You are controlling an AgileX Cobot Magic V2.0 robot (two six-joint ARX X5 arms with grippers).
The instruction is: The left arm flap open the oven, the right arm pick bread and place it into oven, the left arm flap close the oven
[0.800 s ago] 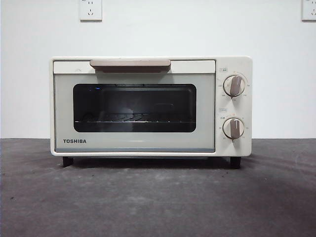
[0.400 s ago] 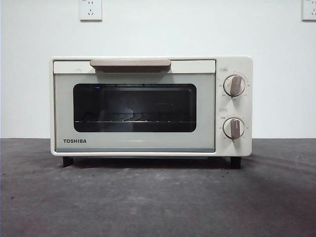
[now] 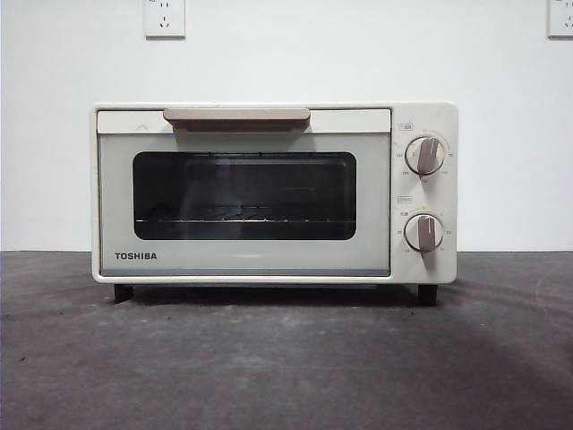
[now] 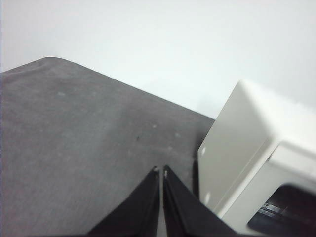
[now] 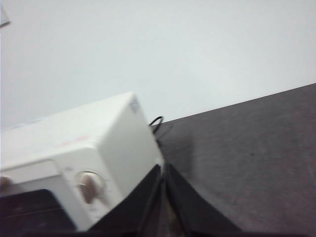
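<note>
Both grippers, left [image 4: 161, 170] and right [image 5: 163, 168], flank the oven [image 3: 273, 193]

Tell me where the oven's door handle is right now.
In the front view the beige bar handle runs along the top edge of the closed oven door, just above the dark window and left of the two knobs.

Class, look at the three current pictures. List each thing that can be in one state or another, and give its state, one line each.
oven: standing upright on the table, unlit inside.
oven door: shut, handle at the top.
wire rack: in place, nothing visible on it.
left hand: shut, holding nothing, beside the oven.
right hand: shut, holding nothing, near the oven's knob side.
</note>
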